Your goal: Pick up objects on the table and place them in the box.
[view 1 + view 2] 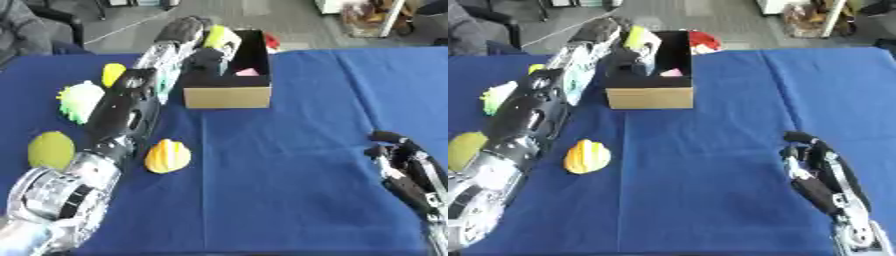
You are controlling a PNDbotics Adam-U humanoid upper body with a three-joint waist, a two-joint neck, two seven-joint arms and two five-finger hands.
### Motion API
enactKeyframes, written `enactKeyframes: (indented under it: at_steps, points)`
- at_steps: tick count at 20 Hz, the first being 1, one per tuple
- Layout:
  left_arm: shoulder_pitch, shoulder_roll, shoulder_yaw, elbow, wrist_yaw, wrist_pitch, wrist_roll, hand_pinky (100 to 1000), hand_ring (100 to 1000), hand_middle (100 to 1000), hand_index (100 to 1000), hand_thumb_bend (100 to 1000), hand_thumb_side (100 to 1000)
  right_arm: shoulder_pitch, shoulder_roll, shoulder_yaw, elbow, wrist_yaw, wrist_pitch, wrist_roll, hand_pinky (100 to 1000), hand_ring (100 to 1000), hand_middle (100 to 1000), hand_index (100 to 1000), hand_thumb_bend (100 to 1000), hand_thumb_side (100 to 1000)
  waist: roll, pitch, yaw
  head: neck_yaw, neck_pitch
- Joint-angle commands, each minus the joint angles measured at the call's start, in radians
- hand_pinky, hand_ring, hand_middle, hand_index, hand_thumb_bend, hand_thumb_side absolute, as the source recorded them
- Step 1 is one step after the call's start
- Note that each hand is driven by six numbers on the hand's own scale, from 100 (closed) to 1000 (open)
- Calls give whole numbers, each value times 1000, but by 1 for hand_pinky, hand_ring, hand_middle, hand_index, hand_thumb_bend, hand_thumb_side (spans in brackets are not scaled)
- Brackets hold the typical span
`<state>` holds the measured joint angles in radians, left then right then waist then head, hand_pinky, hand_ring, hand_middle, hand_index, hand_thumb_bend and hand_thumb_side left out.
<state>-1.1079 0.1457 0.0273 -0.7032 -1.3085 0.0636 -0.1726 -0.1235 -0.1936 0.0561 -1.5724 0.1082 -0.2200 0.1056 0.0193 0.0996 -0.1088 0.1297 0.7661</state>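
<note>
Cardboard box sits at the far centre of the blue tabletop, open top, dark inside. A pink object lies in the box against its near wall. A red thing shows just behind the box's far right corner; cannot tell if it touches.

Left arm stretches from the lower left across the tabletop up to the box. Left hand is over the box's left rim, fingers open, letting go of a yellow-green object above the opening, not yet down inside.

Right hand hovers idle at the lower right above the tabletop, fingers up and seemingly relaxed, holding nothing.

Still out on the tabletop, all left of the arm or beside it: orange ridged object just right of the forearm, round olive-yellow object near the left edge, spiky white-green object, small yellow object farther back.
</note>
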Motion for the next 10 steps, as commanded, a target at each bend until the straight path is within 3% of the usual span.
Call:
enactKeyframes:
  at_steps: [1, 6, 8, 10]
  points:
    - [-27, 39, 2, -20, -15, -13, -6, 807, 750, 832, 974, 478, 831, -11, -11, -3, -10, -3, -3, 3, 758, 665, 744, 802, 100, 361, -12, -20, 2, 0, 4]
    - [-24, 58, 8, -27, -14, -24, -15, 806, 746, 826, 971, 487, 804, -11, -11, -4, -10, -2, -4, 3, 758, 665, 744, 802, 100, 362, -12, -21, 4, -1, 4]
    - [-20, 75, 0, -47, 8, -57, -30, 806, 743, 817, 966, 470, 789, -10, -13, -6, -9, -1, -4, 1, 758, 665, 744, 802, 100, 360, -12, -21, 5, -1, 4]
    - [-13, 105, -21, -82, 53, -126, -67, 802, 735, 799, 951, 460, 772, -9, -15, -8, -8, 0, -4, -1, 758, 665, 744, 802, 100, 359, -10, -21, 6, -3, 4]
